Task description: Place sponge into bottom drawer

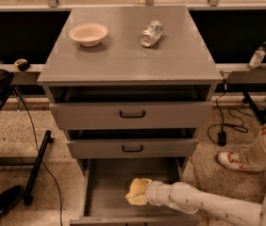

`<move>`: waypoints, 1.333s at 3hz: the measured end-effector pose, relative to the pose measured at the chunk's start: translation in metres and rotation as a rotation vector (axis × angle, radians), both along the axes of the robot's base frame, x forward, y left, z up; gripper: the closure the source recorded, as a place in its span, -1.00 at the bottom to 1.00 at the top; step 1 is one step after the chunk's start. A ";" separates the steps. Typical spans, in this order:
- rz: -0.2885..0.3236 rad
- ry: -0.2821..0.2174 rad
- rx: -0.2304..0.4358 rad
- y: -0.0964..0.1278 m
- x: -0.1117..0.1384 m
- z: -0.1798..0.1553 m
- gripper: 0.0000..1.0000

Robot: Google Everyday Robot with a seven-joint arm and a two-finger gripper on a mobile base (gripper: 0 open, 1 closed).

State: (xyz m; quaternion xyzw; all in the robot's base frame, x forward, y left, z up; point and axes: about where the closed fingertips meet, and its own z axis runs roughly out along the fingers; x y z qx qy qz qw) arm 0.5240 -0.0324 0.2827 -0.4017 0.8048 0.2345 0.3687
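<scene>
The bottom drawer (107,185) of the grey cabinet is pulled out, showing its flat grey floor. My gripper (141,193) reaches into it from the lower right on a white arm. It is shut on the pale yellow sponge (134,194), which hangs just above the drawer floor, near its middle. The gripper's own tip is mostly hidden behind the sponge.
The two upper drawers (132,114) with black handles stand slightly open above my arm. A small bowl (88,33) and a lying crumpled can (151,33) sit on the cabinet top. A person's leg and shoe (236,160) are at the right, a black stand leg (37,166) at the left.
</scene>
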 end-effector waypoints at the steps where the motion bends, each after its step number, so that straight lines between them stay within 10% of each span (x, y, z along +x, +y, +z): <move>1: 0.051 -0.007 -0.007 0.006 0.005 -0.042 1.00; 4: 0.126 -0.039 0.046 0.016 0.005 -0.038 1.00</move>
